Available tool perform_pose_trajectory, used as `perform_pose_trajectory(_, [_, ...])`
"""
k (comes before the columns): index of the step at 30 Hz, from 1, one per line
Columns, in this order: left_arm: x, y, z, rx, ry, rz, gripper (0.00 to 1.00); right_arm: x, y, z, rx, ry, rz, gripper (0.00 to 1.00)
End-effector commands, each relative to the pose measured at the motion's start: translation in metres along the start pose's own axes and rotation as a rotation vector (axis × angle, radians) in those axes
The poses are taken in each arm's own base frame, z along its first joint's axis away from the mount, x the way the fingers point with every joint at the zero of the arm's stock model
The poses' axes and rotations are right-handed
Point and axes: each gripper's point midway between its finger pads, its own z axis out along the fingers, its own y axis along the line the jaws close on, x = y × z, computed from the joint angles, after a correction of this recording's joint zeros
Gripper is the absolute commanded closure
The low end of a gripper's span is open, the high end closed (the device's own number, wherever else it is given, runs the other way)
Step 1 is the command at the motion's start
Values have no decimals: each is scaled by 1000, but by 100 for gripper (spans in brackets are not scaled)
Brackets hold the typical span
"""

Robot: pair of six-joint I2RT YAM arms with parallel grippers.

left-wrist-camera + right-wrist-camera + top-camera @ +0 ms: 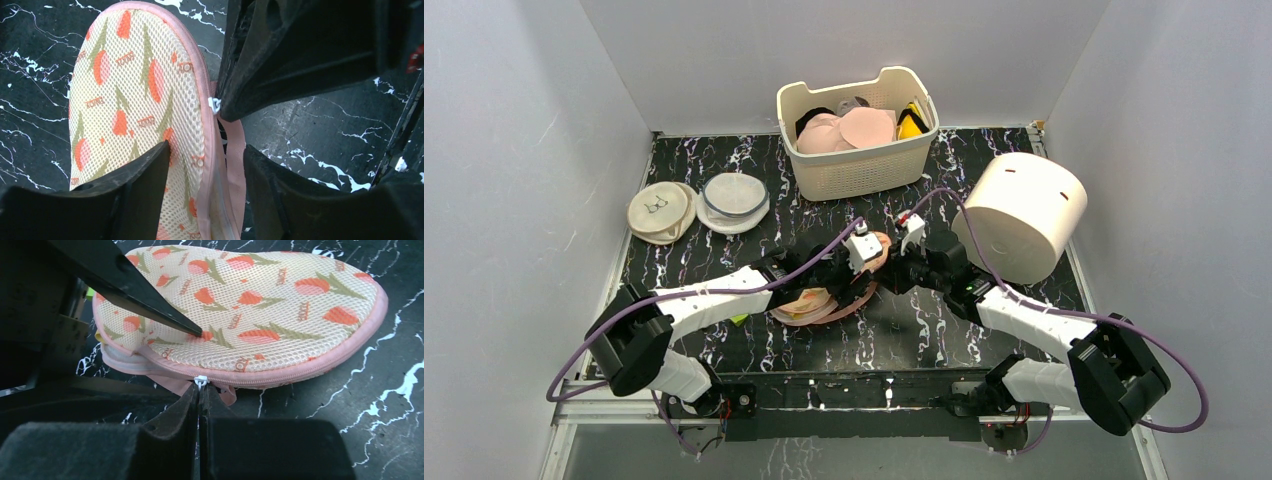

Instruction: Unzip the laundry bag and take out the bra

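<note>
The laundry bag (824, 300), peach mesh with carrot print and pink edging, is held up over the table's middle. My left gripper (862, 266) straddles its pink edge (202, 100), one finger (135, 190) on the mesh top and the other (280, 195) against the pink loop, closing on the bag. My right gripper (200, 390) is shut on the white zipper pull (200, 381), which also shows in the left wrist view (214, 105). The zipper stands open to the left of the pull, showing pale lining (120, 362). The bra is hidden.
A cream slotted basket (864, 170) with pale pink cups stands at the back. A big white cylinder (1024, 215) lies on its side at the right. Two round white mesh discs (661, 212) (735, 198) lie at the back left.
</note>
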Motion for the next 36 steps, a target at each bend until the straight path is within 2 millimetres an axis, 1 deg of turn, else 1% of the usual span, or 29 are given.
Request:
perform_pose_trajectory(1, [-17, -1, -5, 12, -30, 8, 49, -48, 30, 0, -82, -129, -46, 100])
perform_pose_trajectory(2, [-17, -1, -5, 13, -27, 7, 52, -47, 33, 0, -88, -126, -48, 100])
perform_pose_trajectory(4, [-16, 0, -5, 12, -20, 15, 61, -46, 35, 1, -93, -122, -51, 100])
perform_pose_trajectory(7, [-15, 5, -8, -15, -7, 32, 76, -46, 32, 1, -78, -125, -52, 100])
perform_pose_trajectory(8, [-14, 6, -9, -20, -4, 37, 79, -46, 31, 0, -71, -124, -54, 100])
perform_pose_trajectory(10, [-13, 9, -12, -35, -3, 50, 88, -46, 28, -1, -49, -125, -55, 100])
perform_pose_trajectory(14, [-16, 10, -17, -45, -14, 72, 100, -43, 5, -5, 76, -118, -38, 100])
perform_pose_trajectory(16, [-14, 10, -17, -46, -7, 80, 100, -38, -7, -7, 116, -100, -23, 100])
perform_pose_trajectory(18, [-20, 12, -23, -55, -29, 90, 100, -36, -21, -12, 144, -94, 9, 100])
perform_pose_trajectory(19, [-20, 12, -25, -59, -31, 93, 100, -37, -33, -16, 165, -99, 28, 100])
perform_pose_trajectory(20, [-21, 13, -25, -63, -33, 95, 100, -35, -38, -19, 169, -97, 39, 100])
perform_pose_trajectory(23, [-22, 14, -28, -69, -42, 98, 100, -34, -67, -31, 212, -110, 83, 100])
perform_pose_trajectory(25, [-22, 13, -28, -69, -43, 99, 100, -31, -75, -34, 219, -99, 86, 100])
perform_pose_trajectory(27, [-21, 14, -27, -68, -40, 98, 100, -32, -72, -34, 200, -79, 52, 100])
perform_pose_trajectory(31, [-19, 11, -23, -53, -20, 90, 100, -38, -59, -36, 132, -70, 1, 100])
perform_pose_trajectory(32, [-19, 11, -23, -47, -19, 89, 99, -40, -55, -37, 116, -74, -7, 100])
perform_pose_trajectory(33, [-19, 10, -22, -42, -18, 87, 95, -41, -52, -38, 101, -80, -15, 100])
perform_pose_trajectory(36, [-19, 7, -21, -27, -20, 84, 74, -45, -42, -39, 56, -92, -30, 100])
